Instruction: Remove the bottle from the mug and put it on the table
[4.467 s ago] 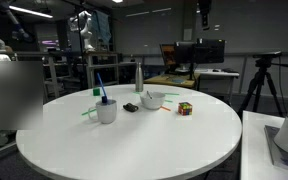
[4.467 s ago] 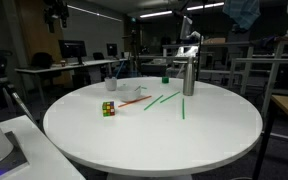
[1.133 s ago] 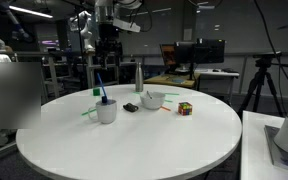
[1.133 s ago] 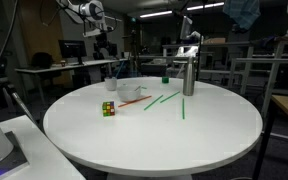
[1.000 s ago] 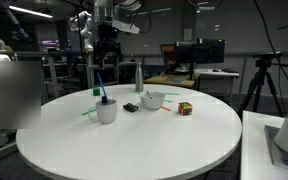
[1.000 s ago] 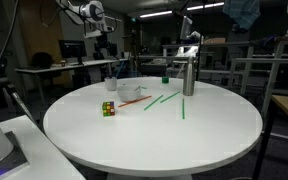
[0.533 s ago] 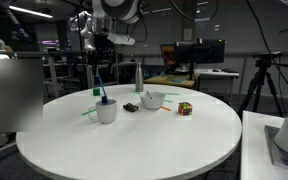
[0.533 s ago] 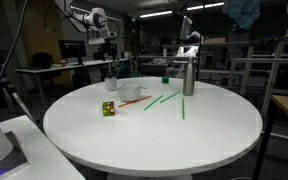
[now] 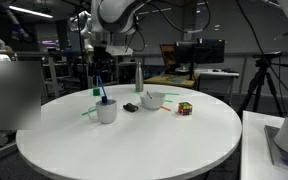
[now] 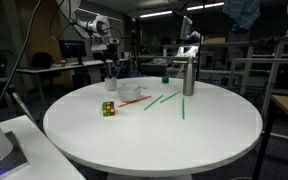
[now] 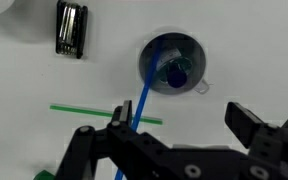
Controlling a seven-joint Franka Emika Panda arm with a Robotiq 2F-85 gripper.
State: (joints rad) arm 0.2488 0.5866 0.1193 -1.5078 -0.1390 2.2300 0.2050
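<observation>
White was nearly all that lay beneath me: the round table (image 11: 259, 40), and on it the small mug (image 11: 145, 52), which I saw from straight above in the wrist view. The bottle (image 11: 176, 72) stood inside the mug, its bluish top showing down in the opening. A thin blue stick (image 11: 142, 100) leaned out over the rim beside it and slanted toward me. My gripper (image 11: 162, 122) hung in the air over the table, close to the mug but touching nothing. My fingers (image 11: 246, 122) were spread wide, one on each side of the view, and there was nothing between them. On the tabletop past the mug lay a green straw (image 11: 89, 108) and, further off, a flat black tool (image 11: 71, 28).

In an exterior view the mug (image 9: 107, 113) sat left of the table's (image 9: 134, 140) middle, the teal bottle (image 9: 105, 98) upright in it and the blue stick (image 9: 98, 84) rising higher. A grey metal bottle (image 9: 138, 77) stood behind it. A white bowl (image 9: 153, 100) and a colour cube (image 9: 185, 108) lay off to the side, apart from the mug. My arm came in from above, well clear of the mug's rim.
</observation>
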